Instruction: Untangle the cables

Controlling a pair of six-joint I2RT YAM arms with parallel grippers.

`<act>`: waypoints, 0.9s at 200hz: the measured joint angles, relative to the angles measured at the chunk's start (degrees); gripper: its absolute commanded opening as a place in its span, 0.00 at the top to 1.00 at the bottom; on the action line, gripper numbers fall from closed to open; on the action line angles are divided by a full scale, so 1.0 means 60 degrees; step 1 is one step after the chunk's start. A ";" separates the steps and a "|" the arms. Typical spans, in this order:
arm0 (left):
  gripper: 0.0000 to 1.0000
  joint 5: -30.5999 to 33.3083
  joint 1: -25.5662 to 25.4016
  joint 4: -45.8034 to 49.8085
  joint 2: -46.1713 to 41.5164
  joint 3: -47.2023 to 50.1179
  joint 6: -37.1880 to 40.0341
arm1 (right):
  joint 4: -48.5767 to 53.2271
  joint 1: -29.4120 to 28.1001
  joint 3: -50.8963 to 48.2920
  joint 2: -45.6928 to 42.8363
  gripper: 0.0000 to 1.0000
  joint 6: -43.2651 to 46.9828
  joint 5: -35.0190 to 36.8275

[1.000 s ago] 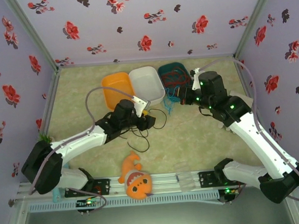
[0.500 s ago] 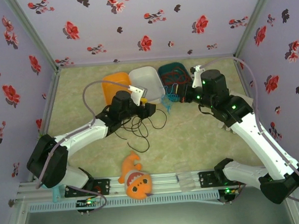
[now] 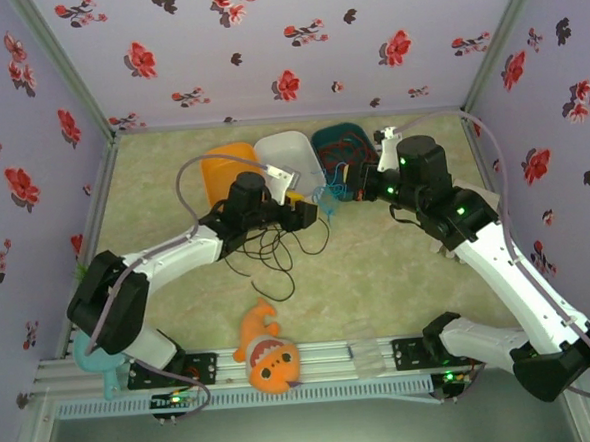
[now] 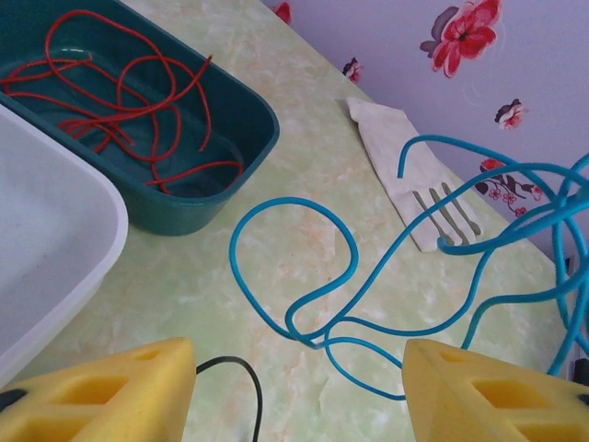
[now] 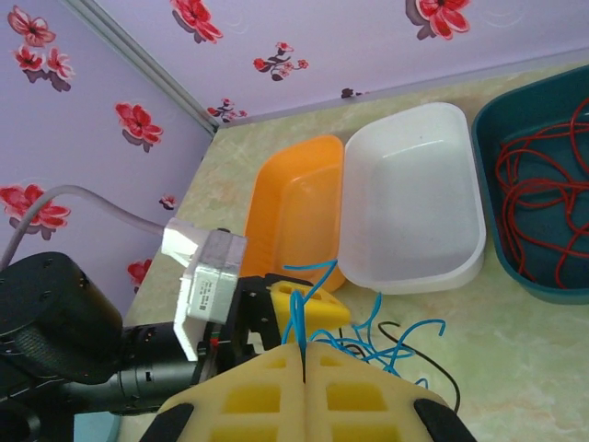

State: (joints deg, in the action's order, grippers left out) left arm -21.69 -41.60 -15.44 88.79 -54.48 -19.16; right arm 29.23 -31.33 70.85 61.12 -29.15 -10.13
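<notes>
Item, left gripper (image 4: 294, 357): yellow fingers set well apart, nothing clamped between them. Item, right gripper (image 5: 302, 354): yellow fingers pressed together, pinching the light blue cable (image 4: 293, 199), which rises out of the seam between them. The rest of that cable hangs and loops over the table just ahead of the left gripper's fingertips, one low bend lying in the gap in front of them without touching either finger. Item, black cable (image 3: 277, 254): loose coils on the table beneath and behind the left gripper, one end curling up beside its left finger. Item, red cable (image 4: 120, 106): piled wholly inside the teal bin (image 4: 250, 138), ahead and to the left of the left gripper, apart from the other two strands. Item, white bin (image 5: 414, 189): touching the teal bin's side, ahead of the right gripper. Item, orange bin (image 5: 294, 207): next along, against the white one. Item, white flat packet (image 4: 405, 175): on the table ahead and to the right of the left gripper, beyond the blue loops.
</notes>
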 measured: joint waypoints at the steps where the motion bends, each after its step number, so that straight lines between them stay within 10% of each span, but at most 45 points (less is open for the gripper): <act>1: 0.39 -0.0004 0.0000 0.0000 0.0007 -0.0007 0.0000 | -0.0004 0.0000 0.0000 0.0000 1.00 0.0000 -0.0007; 63: 0.60 -0.0259 0.0029 -0.0375 0.0583 -0.0342 -0.0430 | -0.0404 0.0000 0.0000 0.0000 1.00 -0.0248 -0.0342; 105: 1.00 -0.0310 0.0273 -0.1191 0.1009 -0.0379 -0.1279 | -0.0477 0.0000 -0.0022 -0.0033 1.00 -0.0364 -0.0390; 180: 1.00 0.1016 0.0951 -0.1016 -0.0237 0.0233 -0.1563 | 0.0430 0.0025 -0.0102 -0.1009 1.00 -0.0306 0.1282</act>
State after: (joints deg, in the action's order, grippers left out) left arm -15.59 -35.90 -21.54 87.37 -53.08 -28.53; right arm 31.81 -31.18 70.24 55.07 -30.98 -2.44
